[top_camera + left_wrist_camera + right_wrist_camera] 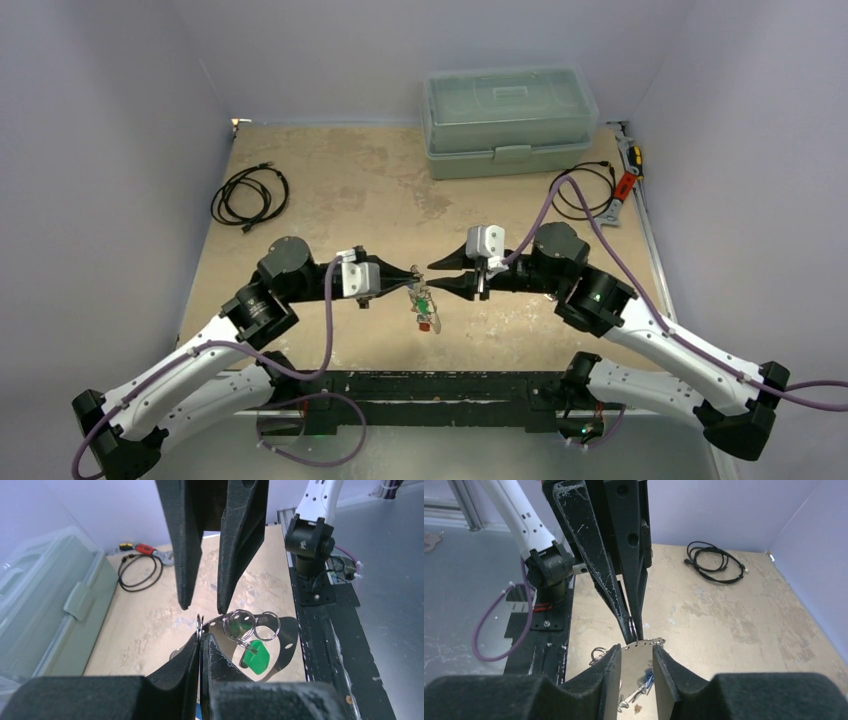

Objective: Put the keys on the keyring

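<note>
The left gripper (pixel 200 634) is clamped on the keyring (pixel 199 622), with a green-tagged key (pixel 255 658) dangling beside it. The right gripper (pixel 636 650) faces it, jaws apart.

Clear lidded box (pixel 508 120) at far edge; black cable (pixel 250 195) left — red-handled tool (pixel 626 178) right.

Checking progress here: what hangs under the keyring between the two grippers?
Small split rings and a green-tagged key hang under the keyring; a red tag shows lowest from above. The bunch overlaps, so other keys are covered.
</note>
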Controlling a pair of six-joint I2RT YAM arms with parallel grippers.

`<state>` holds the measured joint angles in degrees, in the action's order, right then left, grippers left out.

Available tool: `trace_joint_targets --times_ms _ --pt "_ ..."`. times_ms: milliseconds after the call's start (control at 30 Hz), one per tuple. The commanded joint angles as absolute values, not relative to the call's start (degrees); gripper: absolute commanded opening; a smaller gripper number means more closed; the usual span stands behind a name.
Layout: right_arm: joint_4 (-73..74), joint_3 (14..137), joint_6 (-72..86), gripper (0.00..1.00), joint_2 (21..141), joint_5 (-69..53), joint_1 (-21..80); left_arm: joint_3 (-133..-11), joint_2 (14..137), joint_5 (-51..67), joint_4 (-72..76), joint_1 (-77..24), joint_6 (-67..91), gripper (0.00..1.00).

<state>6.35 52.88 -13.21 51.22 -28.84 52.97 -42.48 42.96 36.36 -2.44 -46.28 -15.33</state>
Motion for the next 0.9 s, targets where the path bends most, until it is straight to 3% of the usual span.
trace_joint_targets --times_ms 0,367,867 --pt "0.9 50.6 -10.4 0.30 47.4 -26.8 53.2 -40.1 40.7 36.1 11.8 -46.5 -10.3 0.00" --pt "-1.7 50.5 -9.5 0.27 48.8 -28.1 53.2 -34.5 38.9 37.0 24.3 -46.5 -3.3 0.00" --pt "-1.2 53.7 -9.9 0.29 51.5 -29.9 53.2 -33.1 40.5 39.0 27.2 -46.5 -1.6 0.00"
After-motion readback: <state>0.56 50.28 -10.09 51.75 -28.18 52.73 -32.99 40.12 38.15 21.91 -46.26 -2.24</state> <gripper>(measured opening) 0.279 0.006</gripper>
